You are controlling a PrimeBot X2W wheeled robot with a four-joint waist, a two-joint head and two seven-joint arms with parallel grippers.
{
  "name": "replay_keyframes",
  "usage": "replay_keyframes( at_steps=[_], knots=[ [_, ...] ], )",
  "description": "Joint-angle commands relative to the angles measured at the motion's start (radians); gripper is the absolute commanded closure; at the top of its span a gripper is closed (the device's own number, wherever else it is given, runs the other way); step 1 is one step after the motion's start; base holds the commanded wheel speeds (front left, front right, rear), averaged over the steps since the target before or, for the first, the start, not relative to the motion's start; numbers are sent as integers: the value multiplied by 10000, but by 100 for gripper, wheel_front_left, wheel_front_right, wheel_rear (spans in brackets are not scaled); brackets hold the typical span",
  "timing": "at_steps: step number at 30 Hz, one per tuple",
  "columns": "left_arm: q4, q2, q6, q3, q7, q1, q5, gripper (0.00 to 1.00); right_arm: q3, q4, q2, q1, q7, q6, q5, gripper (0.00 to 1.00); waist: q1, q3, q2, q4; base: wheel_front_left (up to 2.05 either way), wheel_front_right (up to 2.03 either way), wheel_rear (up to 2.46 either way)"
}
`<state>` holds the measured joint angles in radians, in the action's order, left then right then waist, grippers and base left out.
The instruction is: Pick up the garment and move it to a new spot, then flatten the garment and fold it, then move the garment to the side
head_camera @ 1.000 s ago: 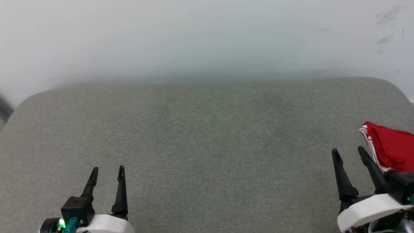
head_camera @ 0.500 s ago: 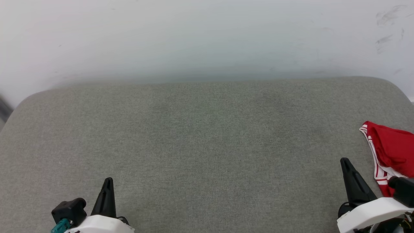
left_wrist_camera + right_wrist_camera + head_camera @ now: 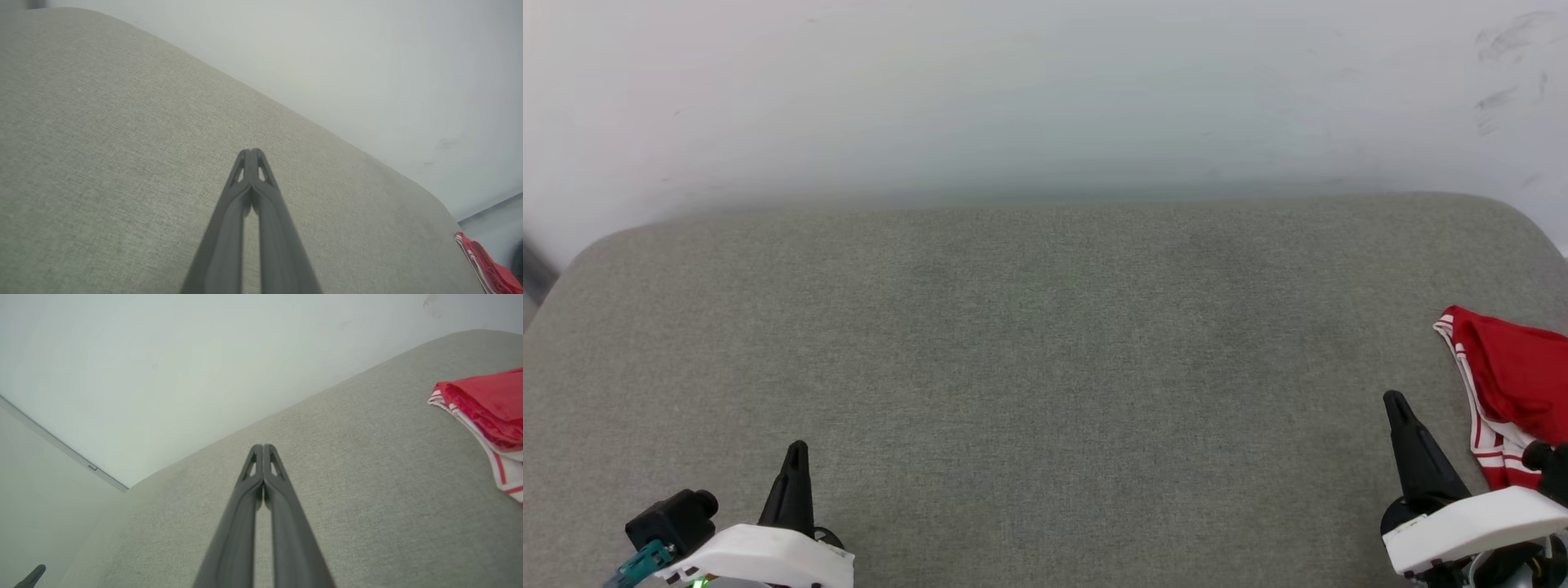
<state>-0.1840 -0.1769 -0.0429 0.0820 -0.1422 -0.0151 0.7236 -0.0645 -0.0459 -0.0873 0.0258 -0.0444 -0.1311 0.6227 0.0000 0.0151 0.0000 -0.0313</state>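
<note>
While the pale wall behind is just background, the grey fabric-covered tabletop is where it all counts. The garment sits way over at its right edge, partly cut off by the head view's border. From what I can see it's a compact red bundle with red-and-white striped trim peeking out along one side. In the right wrist view it looks layered, a red fold lying over the white striped bit, not spread out.

So my read: either it's folded and parked at the side, which would make the job basically done, or it's a bunched heap waiting for the first pick-up. Too much of it is out of frame to call it, and I can't make out any lettering.

The right gripper has its fingertips near the garment but apart from it, pressed together on nothing. The left gripper is well apart at the lower left, also closed with nothing in it. Neither one has cloth, so no carrying, flattening or folding is under way.
</note>
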Motion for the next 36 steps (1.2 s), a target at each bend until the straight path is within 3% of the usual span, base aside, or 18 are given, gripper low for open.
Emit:
replay_keyframes(
  at_steps=[1, 36],
  knots=[
    [86, 15, 131, -162, 99, 282, 406, 100, -52, 21, 20, -322, -21, 1, 471, 100, 0, -3, 0, 7, 0, 0, 0],
    [-222, 582, 880, -999, 1229, 766, 4255, 100, -260, -887, 180, -835, -331, 3, 4752, 100, 0, -66, 0, 114, 0, 0, 0]
  ],
)
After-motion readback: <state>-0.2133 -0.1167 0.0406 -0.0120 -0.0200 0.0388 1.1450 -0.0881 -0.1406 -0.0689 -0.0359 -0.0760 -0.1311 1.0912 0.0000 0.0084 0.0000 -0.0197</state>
